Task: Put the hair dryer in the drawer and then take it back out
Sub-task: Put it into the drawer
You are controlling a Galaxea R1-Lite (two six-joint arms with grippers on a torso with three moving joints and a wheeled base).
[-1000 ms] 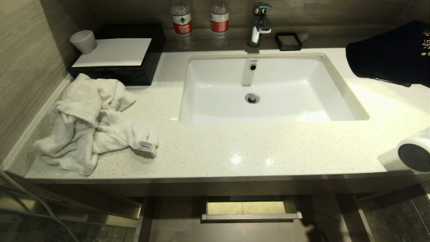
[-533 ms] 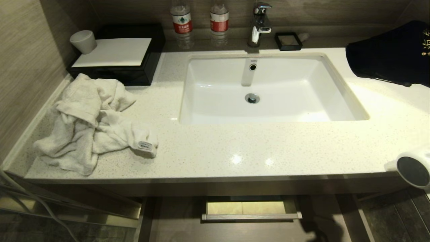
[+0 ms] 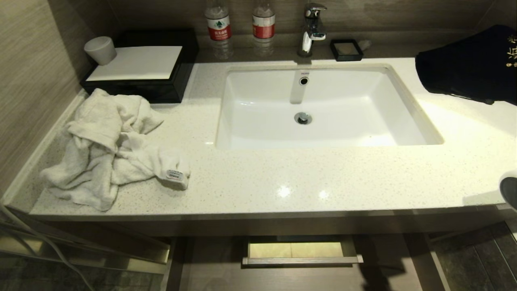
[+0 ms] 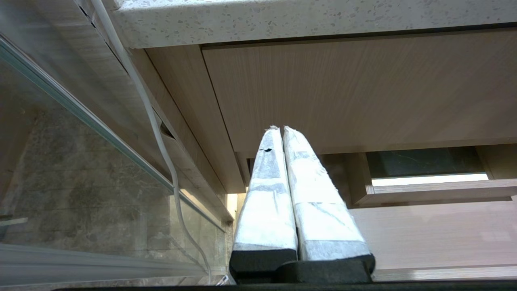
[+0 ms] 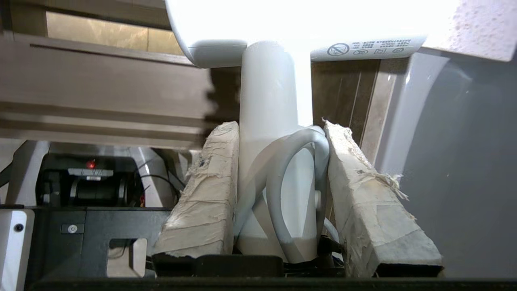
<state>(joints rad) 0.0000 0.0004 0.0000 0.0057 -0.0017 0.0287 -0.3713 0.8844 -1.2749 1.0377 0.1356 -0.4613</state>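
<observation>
Left gripper (image 4: pixel 280 129) parked below the counter, fingers pressed together. Drawer (image 3: pixel 302 250) stood pulled out under the sink (image 3: pixel 420 117). Right gripper (image 5: pixel 278 125) clamped the hair dryer (image 5: pixel 274 101) handle, at counter's right edge (image 3: pixel 509 190).

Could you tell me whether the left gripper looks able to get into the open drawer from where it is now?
Probably yes. The left gripper, shut and empty, hangs just below the countertop edge, and the drawer stands pulled out beside it with nothing visible between them. The white cable runs off to the other side.
</observation>
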